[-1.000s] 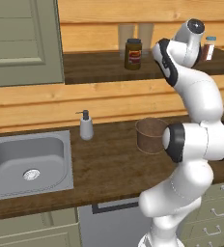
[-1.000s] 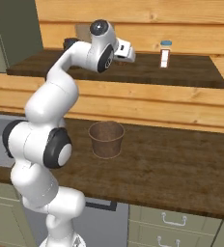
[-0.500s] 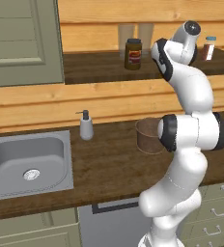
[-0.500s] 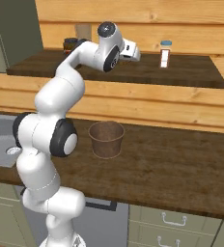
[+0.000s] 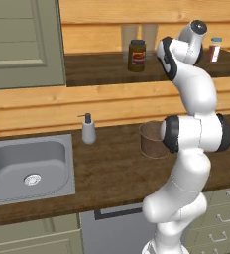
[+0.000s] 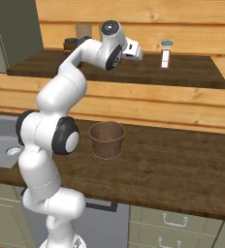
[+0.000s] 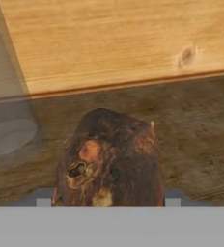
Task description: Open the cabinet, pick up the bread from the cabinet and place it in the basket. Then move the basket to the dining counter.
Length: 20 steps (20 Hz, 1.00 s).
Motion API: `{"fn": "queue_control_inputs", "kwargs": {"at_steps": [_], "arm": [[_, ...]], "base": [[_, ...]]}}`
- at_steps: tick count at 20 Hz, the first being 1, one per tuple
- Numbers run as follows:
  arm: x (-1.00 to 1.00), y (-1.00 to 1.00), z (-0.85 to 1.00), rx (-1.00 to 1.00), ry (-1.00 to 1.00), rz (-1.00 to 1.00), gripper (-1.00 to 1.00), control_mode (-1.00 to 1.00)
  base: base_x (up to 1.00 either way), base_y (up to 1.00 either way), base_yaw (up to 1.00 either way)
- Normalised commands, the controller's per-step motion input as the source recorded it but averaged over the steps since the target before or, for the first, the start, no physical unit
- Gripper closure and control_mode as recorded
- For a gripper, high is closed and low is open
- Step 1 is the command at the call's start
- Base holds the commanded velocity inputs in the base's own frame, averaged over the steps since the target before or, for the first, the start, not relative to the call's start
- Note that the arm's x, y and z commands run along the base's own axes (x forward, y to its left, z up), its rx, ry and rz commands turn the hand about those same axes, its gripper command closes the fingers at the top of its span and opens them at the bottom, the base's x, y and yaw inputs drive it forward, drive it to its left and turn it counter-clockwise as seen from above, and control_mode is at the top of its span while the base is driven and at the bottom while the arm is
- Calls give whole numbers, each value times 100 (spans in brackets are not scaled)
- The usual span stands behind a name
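Bread (image 7: 109, 161) sits on the dark shelf, near its back wall, its lower part cut off. Gripper (image 6: 136, 50) jaw state cannot be told. Basket (image 6: 106, 139) stands mid-worktop, open room around.

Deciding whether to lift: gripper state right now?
Gripper: jaws either side of the bread on the shelf; whether they grip it cannot be told.

Soap dispenser (image 5: 88, 129) beside sink (image 5: 28, 168); labelled jar (image 5: 137, 55) on shelf.

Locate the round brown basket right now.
The round brown basket stands upright on the dark wood worktop, right of the steel sink and the white soap dispenser, below the upper shelf.
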Motion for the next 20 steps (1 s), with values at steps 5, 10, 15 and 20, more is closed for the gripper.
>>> {"fn": "queue_control_inputs", "kwargs": {"at_steps": [5, 10, 15, 20], "arm": [[-73, 8, -28, 0, -13, 0, 100, -100], [-100, 41, 28, 0, -14, -1, 100, -100], [-100, 13, 86, 0, 24, -6, 100, -100], [-100, 0, 71, -3, 36, -1, 100, -100]], "base": [[0, 0, 0], [0, 0, 0], [0, 0, 0], [0, 0, 0]]}}
